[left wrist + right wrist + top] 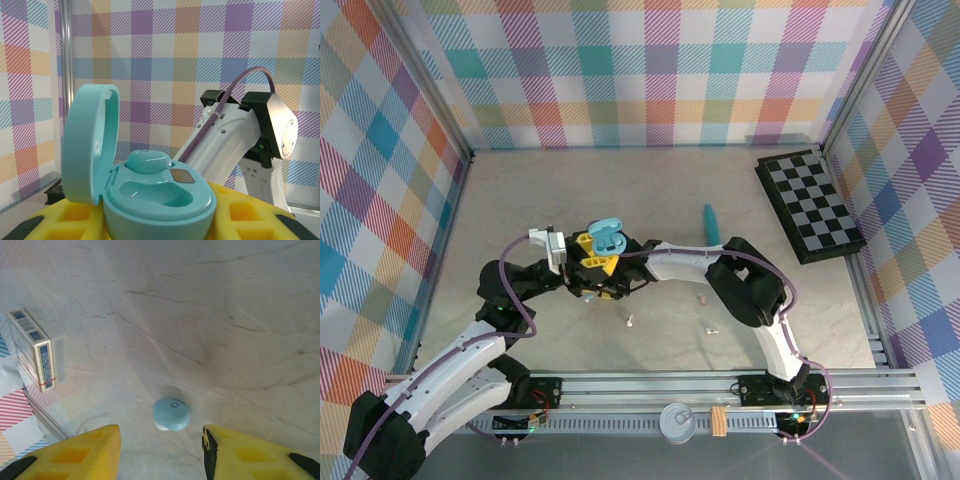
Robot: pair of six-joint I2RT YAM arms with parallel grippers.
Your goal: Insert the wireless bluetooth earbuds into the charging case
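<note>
On my left, the left gripper [592, 255] is pressed in on the charging case [159, 196] and holds it up off the table [520, 190]. From the left wrist view, the case sits between the yellow fingers [47, 225]. Its lid [90, 145] is swung up on the left side and stands nearly upright. A rounded blue shape [148, 162] sits in the far well, and I take it for a seated earbud. The near well shows its bare floor.

Just right of that, the right arm [740, 285] reaches in toward the middle, and its gripper [161, 452] points down at the table close beside the case. Its two yellow fingers [80, 452] stand spread apart, gripping nothing. A light blue earbud [171, 414] lies on the marbled surface just beyond the fingertips and roughly centred on the gap between them, not touching either one. A small box with blue markings [35, 350] stands off to the side of that view.

Further right in the top view, a white earbud [630, 321] lies near the front rail below the grippers. A pale pink one [703, 298] and another white one [708, 328] lie close beside the right arm's elbow. The teal stick [710, 225] lies behind the arm. The checkerboard [810, 205] lies at the far right, well apart from everything else.
</note>
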